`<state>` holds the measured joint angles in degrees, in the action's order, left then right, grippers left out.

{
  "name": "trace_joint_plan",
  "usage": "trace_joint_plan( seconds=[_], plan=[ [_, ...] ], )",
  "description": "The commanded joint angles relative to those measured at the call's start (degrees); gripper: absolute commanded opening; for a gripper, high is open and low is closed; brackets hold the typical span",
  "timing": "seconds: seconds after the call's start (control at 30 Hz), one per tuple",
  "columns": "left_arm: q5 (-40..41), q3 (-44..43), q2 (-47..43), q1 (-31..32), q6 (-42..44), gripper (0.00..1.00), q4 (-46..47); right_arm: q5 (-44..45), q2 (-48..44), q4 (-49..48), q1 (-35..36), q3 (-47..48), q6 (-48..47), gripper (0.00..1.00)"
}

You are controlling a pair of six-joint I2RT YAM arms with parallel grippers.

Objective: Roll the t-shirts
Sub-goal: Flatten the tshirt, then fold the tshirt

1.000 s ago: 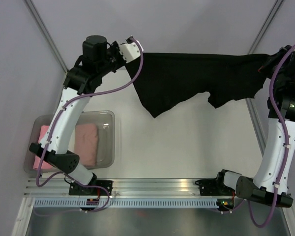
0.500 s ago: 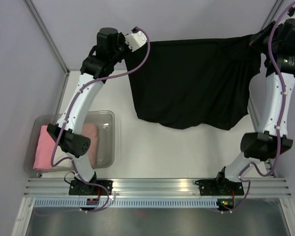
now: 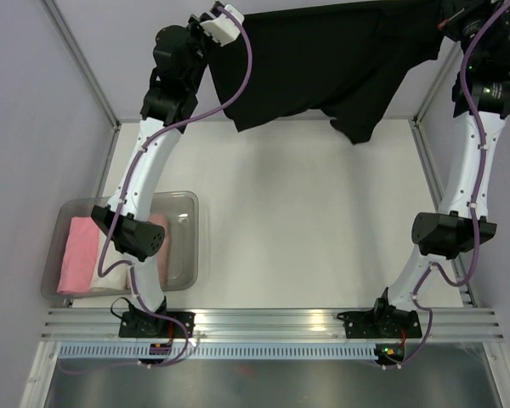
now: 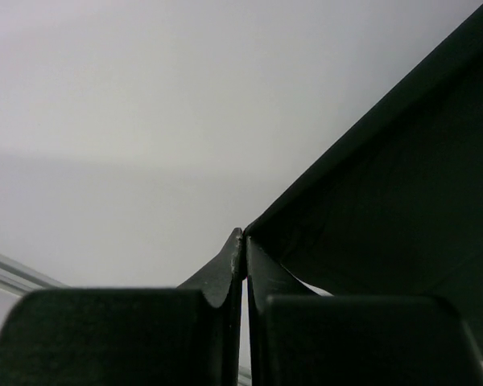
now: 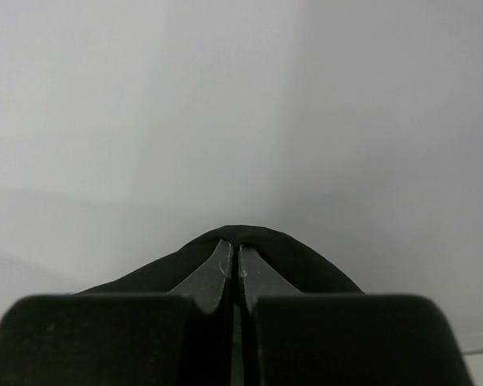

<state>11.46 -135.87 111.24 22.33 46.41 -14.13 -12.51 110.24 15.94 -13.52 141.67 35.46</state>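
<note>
Black t-shirt (image 3: 323,59) stretched high between left hand (image 4: 243,239) and right hand (image 5: 233,246).

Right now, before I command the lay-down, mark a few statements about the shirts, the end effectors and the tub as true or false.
1. The black t-shirt hangs between the left end effector and the right end effector. True.
2. The left end effector is open. False: it is shut on the shirt's edge.
3. A pink shirt lies in the clear tub. True.
4. The tub stands on the right side. False: it is on the left.
</note>
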Motion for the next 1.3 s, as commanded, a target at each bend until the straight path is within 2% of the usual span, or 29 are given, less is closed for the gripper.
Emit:
trace_joint_plan(
  seconds=[0.0,0.17,0.2,0.27,0.3,0.33,0.4,0.43,0.5,0.57,0.63,0.7,0.83,1.1,1.27],
  plan=[
    [1.7,3.4,-3.7,-1.1,-0.3,0.02,3.0,2.4,-6.2,-5.6,-1.2,-3.0,-3.8,0.0],
    [-1.9,11.2,-8.0,-0.6,-1.8,0.02,-1.3,2.9,-15.0,1.7,-1.2,-21.1,-10.1,0.0],
    [-2.3,15.1,-9.7,-0.6,-1.9,0.02,-2.3,3.1,-16.9,3.2,-1.2,-24.7,-12.2,0.0],
    [-4.4,20.9,-12.6,-0.5,-1.9,0.02,-3.2,3.8,-23.4,3.7,-1.1,-37.9,-13.7,0.0],
    [-5.6,27.9,-15.8,-0.4,-1.7,0.02,-3.6,5.0,-25.8,3.7,-0.7,-42.8,-14.1,0.0],
    [-8.1,31.7,-17.2,-0.4,-1.2,0.02,-3.6,5.7,-28.0,3.9,-0.6,-52.8,-13.8,0.0],
    [-10.3,42.4,-20.0,-0.4,-0.5,0.02,-4.0,7.8,-35.0,5.0,-0.5,-62.1,-12.6,0.0],
    [-12.9,45.8,-22.4,-0.3,0.2,0.02,-4.4,8.3,-37.3,5.4,-0.5,-70.7,-12.0,0.0],
    [-15.3,55.4,-24.6,0.2,1.1,0.02,-5.5,9.5,-43.4,7.8,-0.5,-77.8,-11.4,0.0],
    [-18.6,61.4,-27.0,0.4,2.8,0.02,-8.0,10.9,-47.2,9.6,-0.4,-86.4,-10.6,0.0],
    [-20.1,70.0,-28.1,0.7,3.6,0.02,-8.4,10.7,-48.4,12.0,-0.4,-93.2,-9.1,0.0],
    [-20.9,76.4,-29.0,0.9,3.9,0.02,-8.4,9.6,-48.8,12.3,-0.1,-97.3,-6.2,0.0],
    [-20.9,82.4,-28.8,2.3,3.2,0.02,-8.2,7.9,-48.5,9.1,0.1,-106.3,-0.4,0.0],
    [-17.4,87.9,-30.3,3.5,1.7,0.02,-8.7,14.2,-51.3,15.5,0.1,-105.9,-2.4,0.0],
    [-19.4,84.9,-29.1,3.5,-0.1,0.02,-10.1,12.7,-50.0,13.5,0.1,-105.5,-2.6,0.0]
  ],
)
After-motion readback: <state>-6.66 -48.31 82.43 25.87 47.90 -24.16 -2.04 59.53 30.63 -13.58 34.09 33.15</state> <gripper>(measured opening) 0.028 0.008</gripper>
